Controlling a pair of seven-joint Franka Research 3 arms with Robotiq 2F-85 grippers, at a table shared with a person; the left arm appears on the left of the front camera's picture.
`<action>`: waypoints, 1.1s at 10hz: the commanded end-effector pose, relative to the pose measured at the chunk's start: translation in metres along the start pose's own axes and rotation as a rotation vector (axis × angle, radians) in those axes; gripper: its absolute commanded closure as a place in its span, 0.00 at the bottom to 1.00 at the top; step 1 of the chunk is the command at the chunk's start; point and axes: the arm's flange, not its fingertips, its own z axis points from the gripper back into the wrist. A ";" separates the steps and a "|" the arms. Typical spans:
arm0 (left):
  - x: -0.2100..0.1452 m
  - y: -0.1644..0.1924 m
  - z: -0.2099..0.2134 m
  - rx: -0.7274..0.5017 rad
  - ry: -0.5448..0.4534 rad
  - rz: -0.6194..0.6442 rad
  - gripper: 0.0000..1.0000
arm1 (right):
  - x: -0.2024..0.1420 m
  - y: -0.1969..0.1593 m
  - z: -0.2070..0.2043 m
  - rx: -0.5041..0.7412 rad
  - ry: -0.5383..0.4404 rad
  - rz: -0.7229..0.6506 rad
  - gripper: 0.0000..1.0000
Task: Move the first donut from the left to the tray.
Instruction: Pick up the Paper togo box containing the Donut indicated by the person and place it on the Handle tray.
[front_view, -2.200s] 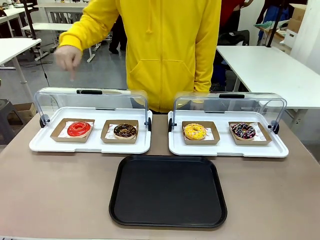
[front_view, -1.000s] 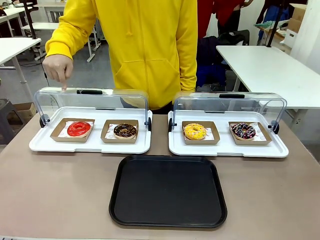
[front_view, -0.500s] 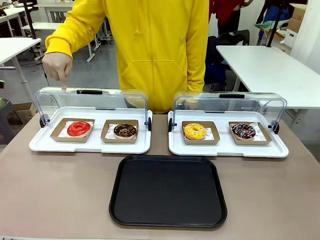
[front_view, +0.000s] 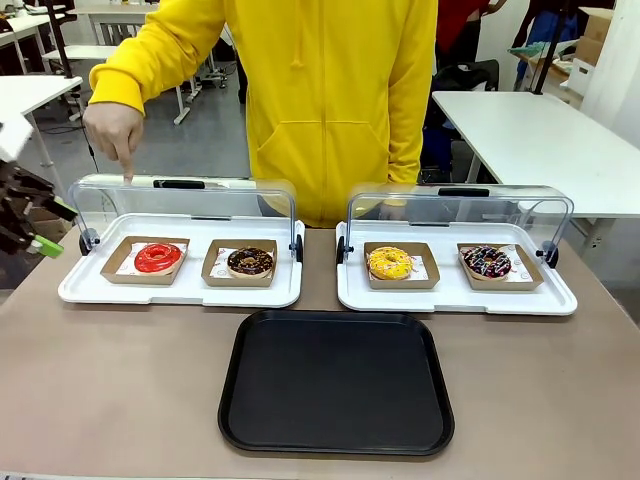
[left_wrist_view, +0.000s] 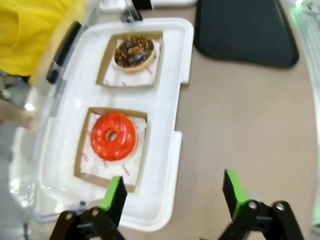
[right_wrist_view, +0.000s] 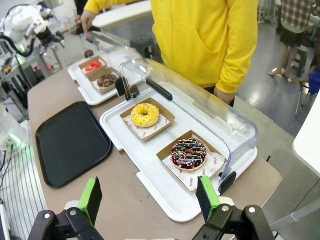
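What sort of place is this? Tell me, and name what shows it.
Probably a robotics lab staged as a bakery counter: iced donuts in lidded display trays, plain white work tables behind, and a robot's left gripper open nearby.

chocolate donut (front_view: 250, 262): left white tray (front_view: 90, 290) | yellow donut (front_view: 390, 263), sprinkled donut (front_view: 487, 262): right white tray (front_view: 450, 295)

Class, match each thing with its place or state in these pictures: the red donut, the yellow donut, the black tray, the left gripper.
Column one:
1. red donut
2. yellow donut
3. black tray
4. left gripper

Column two:
A. open, holding nothing
B. in the right white tray
C. in the left white tray
D. on the table, nearer the robot than both white trays

Pairs: 1-C, 2-B, 3-D, 4-A
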 end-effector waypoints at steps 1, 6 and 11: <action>0.006 0.011 -0.031 -0.015 0.142 -0.054 0.00 | 0.001 -0.001 -0.001 0.001 -0.028 0.026 0.00; 0.009 0.050 -0.115 -0.065 0.395 -0.128 0.00 | 0.001 -0.001 -0.001 0.001 -0.028 0.026 0.00; 0.003 0.045 -0.124 -0.064 0.380 -0.145 0.00 | 0.001 -0.001 -0.001 0.001 -0.028 0.026 0.00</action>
